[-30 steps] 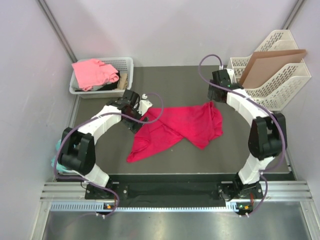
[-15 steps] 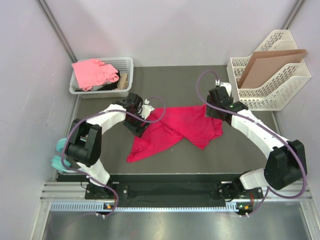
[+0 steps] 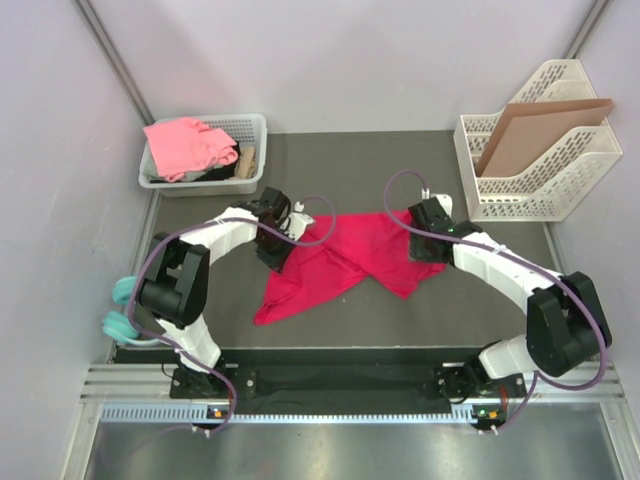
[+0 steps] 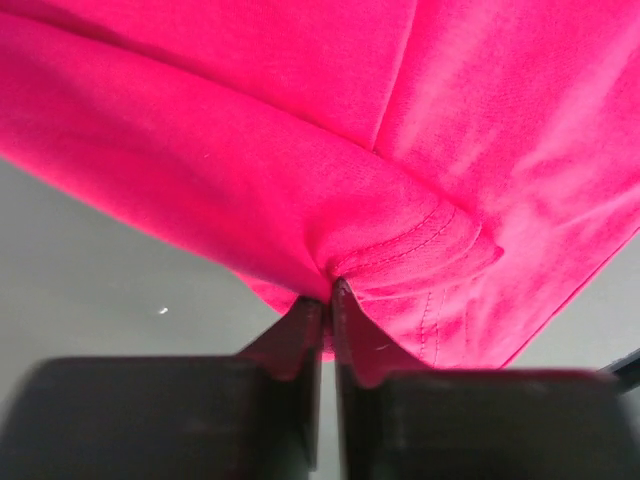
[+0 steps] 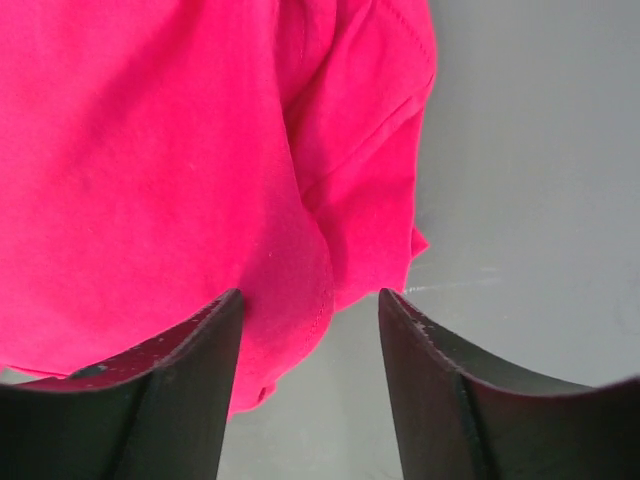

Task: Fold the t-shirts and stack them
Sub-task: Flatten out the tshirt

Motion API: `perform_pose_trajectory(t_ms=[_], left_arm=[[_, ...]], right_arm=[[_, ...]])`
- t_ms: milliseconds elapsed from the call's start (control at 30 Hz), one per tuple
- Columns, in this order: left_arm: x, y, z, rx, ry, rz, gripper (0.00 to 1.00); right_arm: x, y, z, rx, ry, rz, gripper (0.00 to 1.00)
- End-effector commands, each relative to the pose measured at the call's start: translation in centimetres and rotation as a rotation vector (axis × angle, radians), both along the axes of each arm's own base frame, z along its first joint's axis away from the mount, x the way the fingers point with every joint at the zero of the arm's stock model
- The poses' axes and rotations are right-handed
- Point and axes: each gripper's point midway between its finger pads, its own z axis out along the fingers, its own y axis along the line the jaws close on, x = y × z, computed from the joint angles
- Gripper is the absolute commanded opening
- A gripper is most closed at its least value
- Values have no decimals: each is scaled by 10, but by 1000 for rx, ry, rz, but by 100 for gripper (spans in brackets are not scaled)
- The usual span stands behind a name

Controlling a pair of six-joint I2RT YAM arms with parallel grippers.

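A crimson t-shirt (image 3: 350, 255) lies crumpled on the dark mat in the middle of the table. My left gripper (image 3: 275, 248) sits at its left edge. In the left wrist view this gripper (image 4: 330, 295) is shut on a pinched fold of the crimson cloth (image 4: 300, 150). At the shirt's right side is my right gripper (image 3: 427, 245). Its wrist view shows it (image 5: 310, 300) open, fingers astride a hem of the shirt (image 5: 150, 150) with grey mat between them. A salmon-pink t-shirt (image 3: 185, 145) lies bunched in the white basket (image 3: 252, 125) at the back left.
A white file rack (image 3: 560, 185) holding a brown cardboard sheet (image 3: 540, 125) stands at the back right. Teal headphones (image 3: 120, 310) lie off the mat's left edge by the left arm's base. The basket also holds dark and tan items.
My left gripper went from open to shut on the shirt's left edge. My right arm swung in from the back right onto the shirt's right side, its jaws narrowing.
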Motion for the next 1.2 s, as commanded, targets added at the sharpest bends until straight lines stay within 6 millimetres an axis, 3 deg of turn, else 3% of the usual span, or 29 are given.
perform_pose_trajectory(t_ms=[0,67,100,267,567,667,767,800,867,1033,1167], left_arm=[[11,-5,17,-13,-30,-10,0],[13,-2,26,3,-52,-15,0],[19,-1,32,7,-73,-19,0],[27,5,57,35,-140,-27,0],[29,17,60,92,-176,-29,0],[30,18,60,98,-186,-27,0],[30,20,59,104,-186,-22,0],[31,20,60,106,-190,-24,0],[33,25,61,133,-206,-26,0],[46,38,80,199,-294,-32,0],[62,44,123,228,-415,-30,0]], right_arm=[[1,11,-9,29,-5,13,54],[-2,10,-15,18,17,17,55],[-2,10,-18,19,25,22,62],[-9,19,-28,44,54,44,73],[-31,35,-30,114,66,76,65],[-36,36,-30,123,65,75,56],[-36,35,-28,127,55,70,29],[-36,35,-28,123,55,70,13],[-33,35,-23,121,48,65,2],[-21,32,7,104,-17,57,0],[-15,24,62,98,-124,42,0]])
